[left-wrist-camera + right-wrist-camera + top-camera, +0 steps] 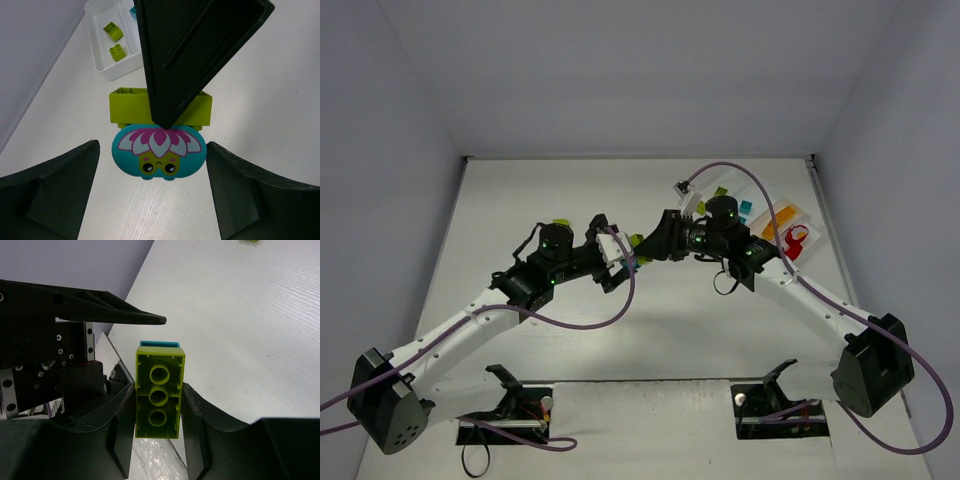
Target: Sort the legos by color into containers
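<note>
Near the middle of the white worktop [670, 335], the right pincer [159, 405] clamps a lime-green plastic brick [159, 371], the left pincer [152, 147] gapes empty, and the white divided plastic tray [115, 74] looks only partly filled.

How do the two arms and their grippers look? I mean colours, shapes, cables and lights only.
Both the left arm and the right arm have white links with black joints and black bases. Small green lights glow on the joints near the wrists. A purple cable runs loosely along each arm. The left gripper and the right gripper are matte black, with broad wedge-shaped fingers.

Tray [116, 72] cropped (top edge, L cam)
</note>
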`<action>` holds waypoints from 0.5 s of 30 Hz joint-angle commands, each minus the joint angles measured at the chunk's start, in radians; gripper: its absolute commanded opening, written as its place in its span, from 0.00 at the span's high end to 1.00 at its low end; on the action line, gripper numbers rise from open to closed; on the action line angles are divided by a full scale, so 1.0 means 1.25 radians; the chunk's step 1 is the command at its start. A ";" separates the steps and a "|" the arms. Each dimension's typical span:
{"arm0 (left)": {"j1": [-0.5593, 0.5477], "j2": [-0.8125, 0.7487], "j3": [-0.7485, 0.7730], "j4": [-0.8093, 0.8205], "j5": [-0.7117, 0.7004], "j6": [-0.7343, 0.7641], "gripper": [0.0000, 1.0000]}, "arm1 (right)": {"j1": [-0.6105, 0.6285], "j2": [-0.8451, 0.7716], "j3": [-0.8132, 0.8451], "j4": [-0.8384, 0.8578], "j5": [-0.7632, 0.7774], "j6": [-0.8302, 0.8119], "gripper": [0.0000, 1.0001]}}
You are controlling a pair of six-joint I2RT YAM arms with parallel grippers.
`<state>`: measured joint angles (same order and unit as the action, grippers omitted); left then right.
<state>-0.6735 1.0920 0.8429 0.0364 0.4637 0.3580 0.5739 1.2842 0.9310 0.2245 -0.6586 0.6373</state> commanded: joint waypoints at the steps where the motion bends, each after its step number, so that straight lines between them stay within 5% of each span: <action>1: 0.000 -0.006 0.008 0.091 0.017 -0.021 0.20 | 0.011 0.005 0.010 0.081 -0.029 0.013 1.00; 11: 0.000 0.003 0.012 0.085 0.024 -0.024 0.20 | 0.019 0.010 0.005 0.109 -0.030 0.026 1.00; 15: -0.002 0.014 0.021 0.068 0.033 -0.019 0.32 | 0.019 0.006 0.009 0.108 -0.030 0.026 1.00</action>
<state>-0.6739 1.1034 0.8394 0.0582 0.4740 0.3325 0.5907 1.3067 0.9234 0.2676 -0.6643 0.6594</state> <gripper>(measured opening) 0.695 0.337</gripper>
